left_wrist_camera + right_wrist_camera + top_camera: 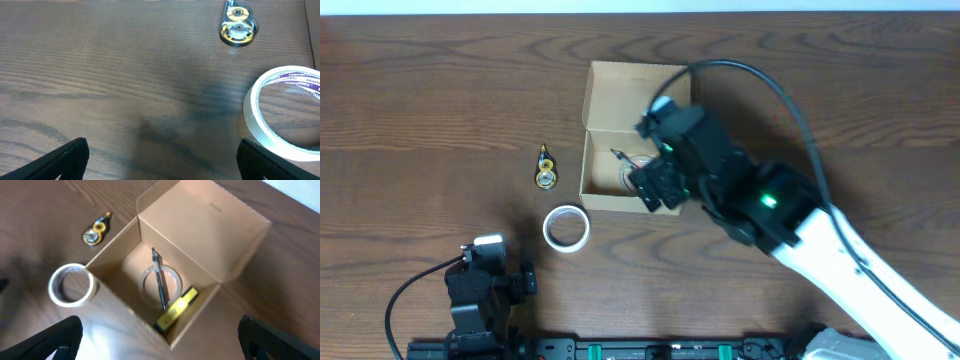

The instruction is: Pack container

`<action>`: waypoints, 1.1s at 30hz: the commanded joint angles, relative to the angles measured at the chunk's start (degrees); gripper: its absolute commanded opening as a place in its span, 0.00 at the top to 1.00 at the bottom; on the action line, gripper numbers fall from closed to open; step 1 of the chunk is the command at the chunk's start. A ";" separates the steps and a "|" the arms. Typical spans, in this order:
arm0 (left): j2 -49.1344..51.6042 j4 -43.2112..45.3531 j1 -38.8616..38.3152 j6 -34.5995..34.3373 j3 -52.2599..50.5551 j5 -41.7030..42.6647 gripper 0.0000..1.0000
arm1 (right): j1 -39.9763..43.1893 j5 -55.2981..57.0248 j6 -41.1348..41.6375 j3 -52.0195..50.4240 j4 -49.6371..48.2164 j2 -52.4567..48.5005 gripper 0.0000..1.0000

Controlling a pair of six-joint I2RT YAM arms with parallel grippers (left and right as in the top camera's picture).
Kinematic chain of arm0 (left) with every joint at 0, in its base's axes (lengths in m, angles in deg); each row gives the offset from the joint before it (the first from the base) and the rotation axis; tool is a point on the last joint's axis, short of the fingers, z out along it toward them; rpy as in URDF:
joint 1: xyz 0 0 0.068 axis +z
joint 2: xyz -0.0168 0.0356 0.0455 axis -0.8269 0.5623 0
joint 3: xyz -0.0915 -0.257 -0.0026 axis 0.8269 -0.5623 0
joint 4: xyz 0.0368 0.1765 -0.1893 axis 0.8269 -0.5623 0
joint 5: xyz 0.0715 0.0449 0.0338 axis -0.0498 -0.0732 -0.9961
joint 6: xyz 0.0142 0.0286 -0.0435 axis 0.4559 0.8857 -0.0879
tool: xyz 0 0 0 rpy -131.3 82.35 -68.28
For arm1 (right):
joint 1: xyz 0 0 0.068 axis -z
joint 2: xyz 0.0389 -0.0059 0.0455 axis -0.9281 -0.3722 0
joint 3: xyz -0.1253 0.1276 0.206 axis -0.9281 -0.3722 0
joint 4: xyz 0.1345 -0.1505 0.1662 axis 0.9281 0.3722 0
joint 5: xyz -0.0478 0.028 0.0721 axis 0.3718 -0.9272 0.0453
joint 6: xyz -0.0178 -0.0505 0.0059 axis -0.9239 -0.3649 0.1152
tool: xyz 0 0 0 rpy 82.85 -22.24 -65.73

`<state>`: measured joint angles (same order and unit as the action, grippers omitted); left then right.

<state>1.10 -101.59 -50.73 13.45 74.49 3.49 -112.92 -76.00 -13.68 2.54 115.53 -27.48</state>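
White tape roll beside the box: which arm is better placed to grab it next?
Probably left: its open gripper sits near the white tape roll, while the right gripper hangs open over the container.

Overhead, right wrist: both above container (620, 92)

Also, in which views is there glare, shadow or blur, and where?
Overhead: even light, mostly sharp, but the blurred right arm covers part of the box. Left wrist: a soft dark shadow lies on the table; the tape roll is cut off at the right edge. Right wrist: pale glare on the table in front of the box; the left side is blurred.
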 commanded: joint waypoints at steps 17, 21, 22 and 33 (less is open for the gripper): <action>-0.33 -1.55 -0.22 -1.09 -1.31 -1.18 0.05 | -0.26 7.41 4.15 1.05 25.49 13.49 0.01; -0.33 -1.55 -0.22 -1.09 -1.31 -1.18 0.05 | -0.26 7.50 4.15 0.33 29.44 14.01 0.01; -0.33 -1.55 -0.22 -1.09 -1.31 -1.18 0.05 | -0.26 7.48 4.20 -0.72 29.55 14.73 0.01; -0.33 -1.55 -0.22 -1.09 -1.31 -1.18 0.05 | 0.17 9.18 6.49 -29.20 14.64 36.87 0.01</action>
<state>1.10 -101.57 -50.73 13.45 74.46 3.49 -112.94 -68.40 -8.19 -22.53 131.38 6.00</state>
